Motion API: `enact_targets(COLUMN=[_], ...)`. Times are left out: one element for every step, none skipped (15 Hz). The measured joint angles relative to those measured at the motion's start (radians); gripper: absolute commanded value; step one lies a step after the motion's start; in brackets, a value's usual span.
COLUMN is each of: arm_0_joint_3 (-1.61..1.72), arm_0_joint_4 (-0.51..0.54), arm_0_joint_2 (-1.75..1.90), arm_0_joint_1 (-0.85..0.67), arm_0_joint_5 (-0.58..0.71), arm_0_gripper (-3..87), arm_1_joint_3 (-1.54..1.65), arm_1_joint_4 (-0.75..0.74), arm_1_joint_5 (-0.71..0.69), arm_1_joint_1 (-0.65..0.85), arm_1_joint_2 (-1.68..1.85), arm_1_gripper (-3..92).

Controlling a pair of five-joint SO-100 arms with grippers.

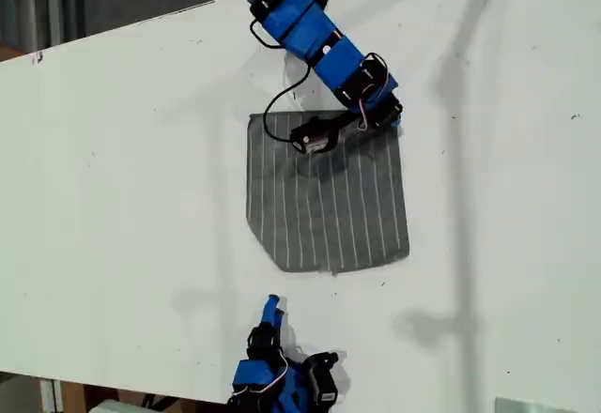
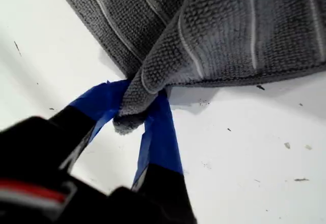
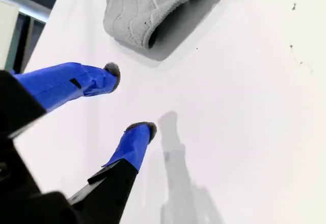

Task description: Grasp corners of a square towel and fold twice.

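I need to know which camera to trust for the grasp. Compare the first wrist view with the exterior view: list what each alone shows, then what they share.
Only the first wrist view shows my first gripper pinching a bunched corner of the towel between its blue fingers.

Only the exterior view shows the whole towel spread out, and my second gripper, open and apart from the cloth.

Both show the striped grey towel on the white table.

Bright, even light; soft arm shadows fall toward four o'clock on the table [image 1: 113,197]; wrist-view foregrounds blur.
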Motion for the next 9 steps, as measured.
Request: enact_targets(arm_0_joint_3=[-0.012,-0.031,-0.094,-0.183,-0.282,-0.413,-0.581,-0.758,-0.882], arm_0_joint_4=[0.012,0.023,0.034,0.020,-0.060,-0.147,-0.199,-0.232,-0.278], arm_0_joint_2=[-0.002,-0.011,-0.038,-0.130,-0.298,-0.534,-0.830,-1.137,-1.394], arm_0_joint_1=[0.031,0.077,0.143,0.201,0.259,0.341,0.422,0.482,0.534], arm_0_joint_5=[-0.035,-0.087,-0.130,-0.158,-0.172,-0.181,-0.187,-0.202,-0.236], arm_0_gripper=[17.0,16.6,16.4,16.4,16.5,17.0,17.3,17.5,17.9], arm_1_joint_3=[0.000,-0.002,-0.003,-0.008,-0.008,-0.008,-0.009,-0.009,-0.012], arm_1_joint_4=[0.000,0.002,0.000,0.000,0.000,0.000,0.000,0.000,0.000], arm_1_joint_5=[0.000,-0.011,-0.020,-0.034,-0.038,-0.043,-0.043,-0.043,-0.041], arm_1_joint_1=[0.006,0.014,0.017,0.023,0.026,0.026,0.026,0.026,0.025], arm_1_joint_2=[-0.002,-0.005,-0.009,-0.012,-0.014,-0.014,-0.015,-0.015,-0.018], arm_1_gripper=[-0.1,-0.1,-0.1,-0.1,-0.1,-0.1,-0.1,-0.1,-0.1])
